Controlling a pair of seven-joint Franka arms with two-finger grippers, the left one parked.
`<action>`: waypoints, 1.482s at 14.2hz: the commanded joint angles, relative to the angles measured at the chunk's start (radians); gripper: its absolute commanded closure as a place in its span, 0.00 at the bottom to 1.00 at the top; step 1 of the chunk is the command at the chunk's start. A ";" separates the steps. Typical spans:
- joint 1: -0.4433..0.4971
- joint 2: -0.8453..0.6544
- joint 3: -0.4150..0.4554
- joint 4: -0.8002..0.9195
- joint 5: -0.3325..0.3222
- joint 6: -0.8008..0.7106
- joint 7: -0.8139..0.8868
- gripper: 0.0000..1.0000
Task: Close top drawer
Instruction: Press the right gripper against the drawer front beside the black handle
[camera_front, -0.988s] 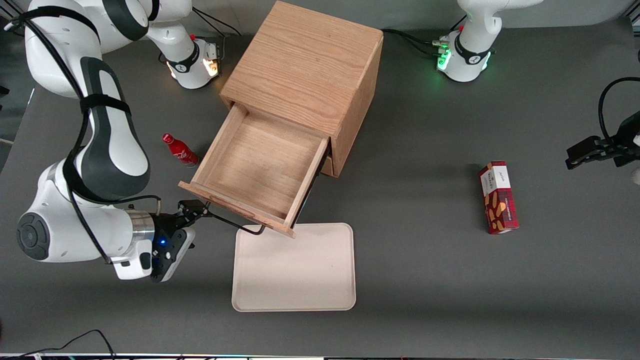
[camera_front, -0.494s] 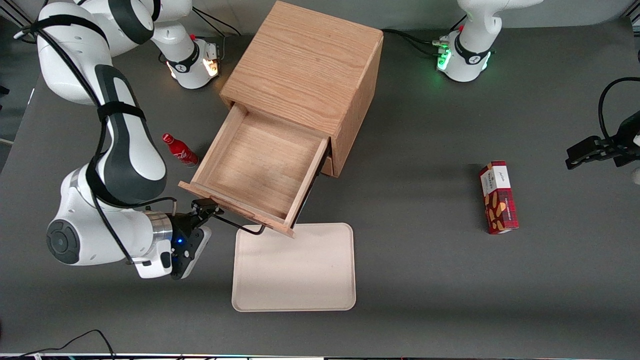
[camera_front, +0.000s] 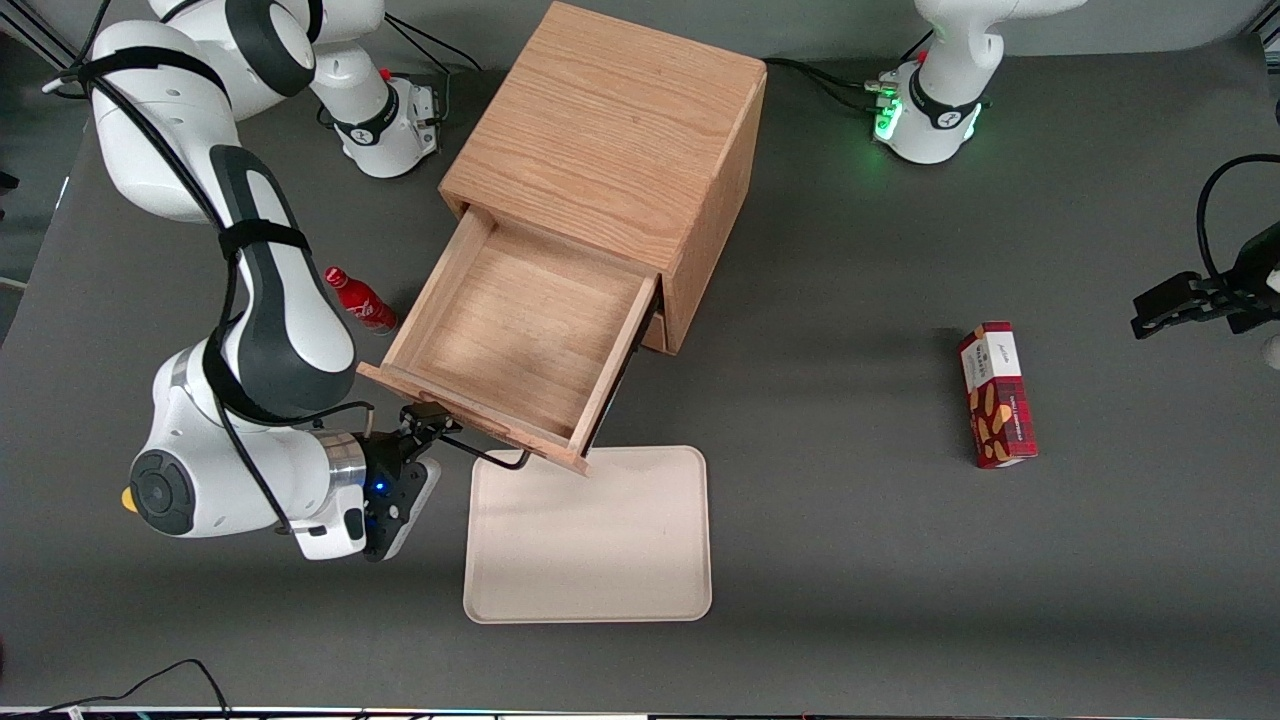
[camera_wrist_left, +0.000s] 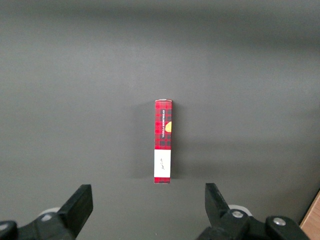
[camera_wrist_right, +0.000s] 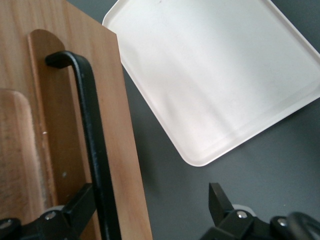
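Top drawer (camera_front: 520, 335) stands pulled well out of the cabinet (camera_front: 610, 150), its inside bare, its front nearest the front camera. Gripper (camera_front: 432, 420) sits at the drawer front, at the end of the black handle (camera_front: 480, 452). The right wrist view shows the fingers (camera_wrist_right: 220, 200) spread apart, with the handle (camera_wrist_right: 92, 145) running beside the left one. Cream tray (camera_front: 588, 535) lies just in front of the drawer. Red bottle (camera_front: 360, 300) stands beside the drawer. Only the left wrist view shows the red carton (camera_wrist_left: 164, 141) edge-on; it lies toward the parked arm's end.
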 joint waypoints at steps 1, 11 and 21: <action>0.010 0.025 -0.008 0.033 0.020 0.012 -0.002 0.00; 0.016 -0.021 -0.006 -0.046 0.014 0.025 0.027 0.00; 0.042 -0.140 -0.006 -0.245 0.022 0.122 0.045 0.00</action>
